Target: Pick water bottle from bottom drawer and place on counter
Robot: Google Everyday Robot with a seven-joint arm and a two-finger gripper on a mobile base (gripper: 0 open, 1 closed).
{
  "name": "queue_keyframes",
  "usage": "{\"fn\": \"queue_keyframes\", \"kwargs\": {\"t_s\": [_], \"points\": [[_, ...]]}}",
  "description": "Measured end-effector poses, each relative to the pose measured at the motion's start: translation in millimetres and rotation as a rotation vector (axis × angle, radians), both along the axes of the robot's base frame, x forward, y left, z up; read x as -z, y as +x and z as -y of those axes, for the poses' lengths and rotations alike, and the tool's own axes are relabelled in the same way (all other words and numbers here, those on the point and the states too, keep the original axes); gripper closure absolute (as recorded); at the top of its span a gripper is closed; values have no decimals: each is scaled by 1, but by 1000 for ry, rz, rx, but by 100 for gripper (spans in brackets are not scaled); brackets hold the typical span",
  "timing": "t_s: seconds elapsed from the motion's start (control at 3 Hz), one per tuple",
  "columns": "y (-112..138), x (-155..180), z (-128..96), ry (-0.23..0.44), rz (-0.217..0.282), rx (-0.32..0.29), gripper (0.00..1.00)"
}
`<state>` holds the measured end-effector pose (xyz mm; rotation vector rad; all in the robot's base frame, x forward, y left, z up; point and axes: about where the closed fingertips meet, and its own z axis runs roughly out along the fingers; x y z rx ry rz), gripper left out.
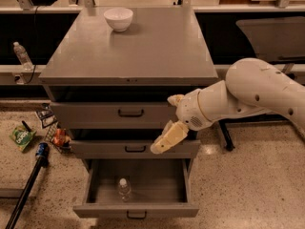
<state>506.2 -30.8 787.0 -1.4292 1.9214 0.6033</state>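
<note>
**Robot arm reaching toward an open drawer with a water bottle inside**

A grey metal cabinet with three drawers stands on a speckled floor, seen from above and in front. Its top is a broad, flat, square grey bench [157, 51]. A small white bowl [118, 18] sits near the back edge of the bench, left of centre.

The wide grey bottom drawer [136, 210] is pulled open toward the viewer. A small clear plastic water bottle with a white cap [124, 189] stands upright inside, left of centre and near the drawer's front panel. Nothing touches it.

A thick white robot arm [248, 92] comes in from the right. Its tan pincer [167, 140] points down and to the left. It hangs in front of the right end of the middle grey drawer [105, 149], above the open drawer and up and to the right of the bottle, well apart from it. The pincer is wide open, and it holds nothing that can be seen.

The top grey drawer [95, 114] has a black handle, and a dark gap shows above it.

At far left, a slimmer clear bottle [21, 55] stands on a pale ledge. On the floor at left lie a green packet [21, 137] and a black pole with a blue grip [28, 185].
</note>
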Motion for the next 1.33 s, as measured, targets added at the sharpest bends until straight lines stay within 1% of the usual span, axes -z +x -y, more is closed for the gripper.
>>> {"fn": "queue_keyframes", "kwargs": {"t_s": [0.33,0.67,1.0,1.33], "points": [[1,50,1,84,-5,37,0],[11,103,5,134,48,49,0],[17,169,3,122,59,32,0],[19,234,0,103,7,59,0]]}}
